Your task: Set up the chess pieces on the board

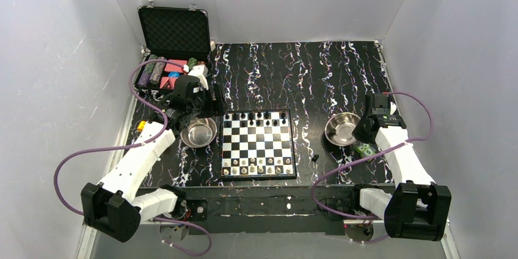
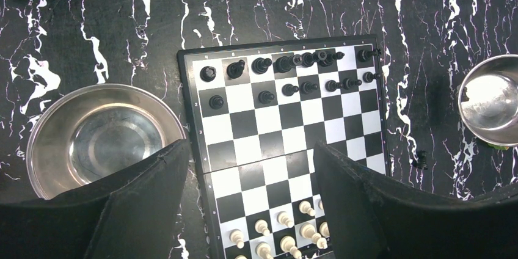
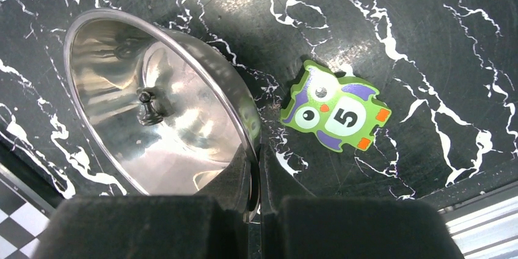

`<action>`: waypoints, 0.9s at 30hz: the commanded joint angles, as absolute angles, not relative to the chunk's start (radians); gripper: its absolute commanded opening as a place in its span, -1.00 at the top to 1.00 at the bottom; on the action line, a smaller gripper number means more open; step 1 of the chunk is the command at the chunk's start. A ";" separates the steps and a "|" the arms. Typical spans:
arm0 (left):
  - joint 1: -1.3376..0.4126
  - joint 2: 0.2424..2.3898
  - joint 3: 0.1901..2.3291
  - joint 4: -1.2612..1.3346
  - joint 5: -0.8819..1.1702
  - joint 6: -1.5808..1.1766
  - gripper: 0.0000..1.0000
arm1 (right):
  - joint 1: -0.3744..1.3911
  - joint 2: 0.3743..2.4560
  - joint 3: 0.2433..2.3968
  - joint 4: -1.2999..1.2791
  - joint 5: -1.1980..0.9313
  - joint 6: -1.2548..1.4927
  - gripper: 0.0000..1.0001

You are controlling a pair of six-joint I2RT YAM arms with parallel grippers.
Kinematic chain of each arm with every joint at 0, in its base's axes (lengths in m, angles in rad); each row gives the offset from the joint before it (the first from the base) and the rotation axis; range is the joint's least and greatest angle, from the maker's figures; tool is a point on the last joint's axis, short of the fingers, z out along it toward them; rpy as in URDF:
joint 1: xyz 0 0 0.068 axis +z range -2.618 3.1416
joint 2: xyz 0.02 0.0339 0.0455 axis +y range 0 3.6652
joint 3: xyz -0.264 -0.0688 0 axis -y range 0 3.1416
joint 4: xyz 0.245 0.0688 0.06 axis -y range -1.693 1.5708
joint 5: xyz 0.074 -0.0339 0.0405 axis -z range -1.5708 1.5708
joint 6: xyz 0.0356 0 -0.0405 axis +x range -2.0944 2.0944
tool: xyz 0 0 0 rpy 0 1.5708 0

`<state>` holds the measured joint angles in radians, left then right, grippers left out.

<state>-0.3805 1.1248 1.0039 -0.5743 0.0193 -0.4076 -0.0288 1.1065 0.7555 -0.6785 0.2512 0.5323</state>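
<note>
The board [image 1: 257,142] lies at the table's middle. Black pieces [image 1: 259,116] fill its far rows and pale pieces [image 1: 256,166] its near rows; the left wrist view shows the board [image 2: 287,143] with both sets [image 2: 287,63] [image 2: 287,222]. One black piece [image 1: 315,157] lies on the table right of the board. Another black piece [image 3: 145,107] sits inside the right steel bowl [image 3: 183,149]. My right gripper [image 3: 259,155] is shut on that bowl's rim [image 1: 342,127]. My left gripper [image 2: 250,149] is open and empty above the board's left edge.
A second steel bowl [image 1: 200,132] stands left of the board, empty. A green owl tile marked 5 [image 3: 336,114] lies right of the right bowl. An open black case [image 1: 174,30] with poker chips [image 1: 153,71] sits at the back left.
</note>
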 commanded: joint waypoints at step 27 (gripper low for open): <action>-0.851 1.638 1.421 -0.387 0.196 -0.578 -0.31 | 0.208 0.985 0.871 -0.738 0.293 0.415 0.97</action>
<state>-0.7761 1.5764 1.3323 -0.4255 0.2028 -0.4828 0.1913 1.0061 0.8227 -0.7139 0.2600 0.4080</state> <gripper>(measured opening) 0.666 0.066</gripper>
